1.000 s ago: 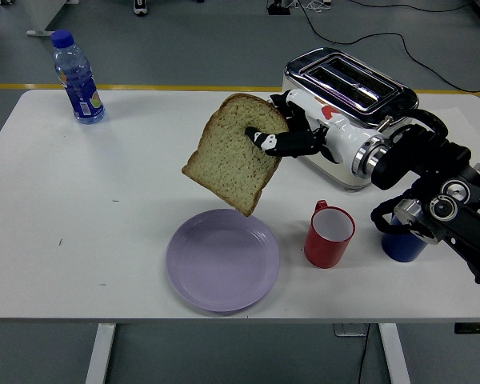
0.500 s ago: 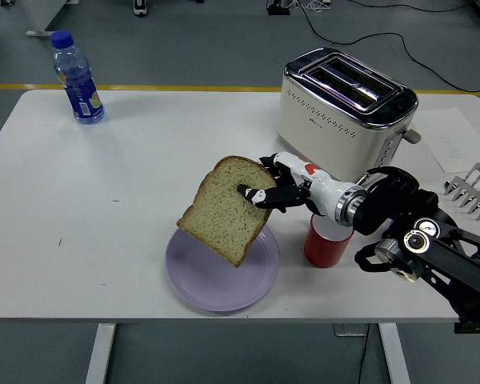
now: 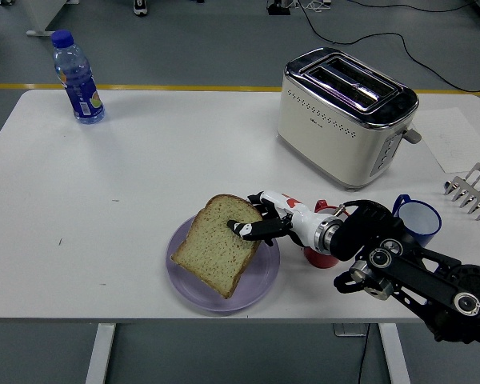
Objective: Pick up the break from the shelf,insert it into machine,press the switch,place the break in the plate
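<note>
1. Your right hand point(image 3: 260, 224) comes in from the right, low over the near part of the worktop point(image 3: 128, 200), its fingers point(image 3: 242, 230) clamped on the slice of bread point(image 3: 216, 252).
2. The thumb lies across the top face of the slice near its far right edge; the other fingers are behind the crust, so you cannot see how they sit.
3. The bread is over the purple plate point(image 3: 264, 268), tilted, its near left corner down against the plate and its far right edge lifted in your grip. Whether the rest of the slice touches the plate cannot be told.
4. The plate sits near the front edge of the worktop, about the middle from left to right.
5. Just right of the plate, the red mug point(image 3: 324, 254) is mostly hidden behind your forearm; only part of its rim and side show.
6. Further right stands the blue mug point(image 3: 420, 220), upright, handle toward the left.
7. The toaster point(image 3: 344, 120) is at the far right, well apart from the plate, both slots facing up.
8. A metal rack point(image 3: 474, 190) shows at the right edge of the worktop.
9. A water bottle point(image 3: 78, 78) with a blue cap stands upright at the far left corner.
10. Your left arm is out of view.
</note>
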Robot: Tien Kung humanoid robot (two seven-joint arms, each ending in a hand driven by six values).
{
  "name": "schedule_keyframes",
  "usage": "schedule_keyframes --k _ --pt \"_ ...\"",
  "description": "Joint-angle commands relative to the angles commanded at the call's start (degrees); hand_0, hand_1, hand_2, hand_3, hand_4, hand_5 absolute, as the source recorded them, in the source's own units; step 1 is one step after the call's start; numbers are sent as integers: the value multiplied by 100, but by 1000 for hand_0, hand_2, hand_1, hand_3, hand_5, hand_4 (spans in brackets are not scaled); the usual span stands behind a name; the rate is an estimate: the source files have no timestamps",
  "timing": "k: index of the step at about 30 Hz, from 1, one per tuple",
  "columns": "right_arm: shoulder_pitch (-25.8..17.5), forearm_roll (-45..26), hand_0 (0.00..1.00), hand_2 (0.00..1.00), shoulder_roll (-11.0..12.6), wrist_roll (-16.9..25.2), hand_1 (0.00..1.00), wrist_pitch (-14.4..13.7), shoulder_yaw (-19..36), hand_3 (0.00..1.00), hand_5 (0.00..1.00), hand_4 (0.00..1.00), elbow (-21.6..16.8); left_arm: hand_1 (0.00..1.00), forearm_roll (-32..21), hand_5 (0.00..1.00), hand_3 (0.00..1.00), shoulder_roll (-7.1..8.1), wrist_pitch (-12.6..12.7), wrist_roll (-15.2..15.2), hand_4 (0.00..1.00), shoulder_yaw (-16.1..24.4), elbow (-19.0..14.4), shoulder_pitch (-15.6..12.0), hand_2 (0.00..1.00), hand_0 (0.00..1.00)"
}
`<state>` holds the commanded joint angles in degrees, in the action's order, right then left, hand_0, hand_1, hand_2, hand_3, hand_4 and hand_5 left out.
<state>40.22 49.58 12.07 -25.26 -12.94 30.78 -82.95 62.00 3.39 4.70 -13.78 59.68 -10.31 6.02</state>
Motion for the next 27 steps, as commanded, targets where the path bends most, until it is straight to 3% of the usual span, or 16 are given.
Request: schedule_keyframes --k 8,17,23,24,27 --pt "20 -38 49 210 -165 125 50 -17 -161 372 2 420 335 719 72 909 567 -8 -6 -17 295 29 0 -31 721 687" --pt "104 -39 76 218 -179 473 66 -73 -363 378 2 432 576 719 300 909 567 -25 -10 -42 294 217 0 -28 720 686" --pt "147 255 104 241 -149 695 90 13 -468 397 2 444 584 718 274 909 567 -30 -3 -36 293 211 0 0 720 686" --pt "156 368 161 301 -142 727 159 46 -482 460 2 443 576 718 282 909 566 -32 -1 -37 292 222 0 5 719 686" --pt "174 683 161 301 -131 841 159 139 -498 460 2 443 582 718 284 909 566 -34 -1 -40 292 231 0 11 719 686"
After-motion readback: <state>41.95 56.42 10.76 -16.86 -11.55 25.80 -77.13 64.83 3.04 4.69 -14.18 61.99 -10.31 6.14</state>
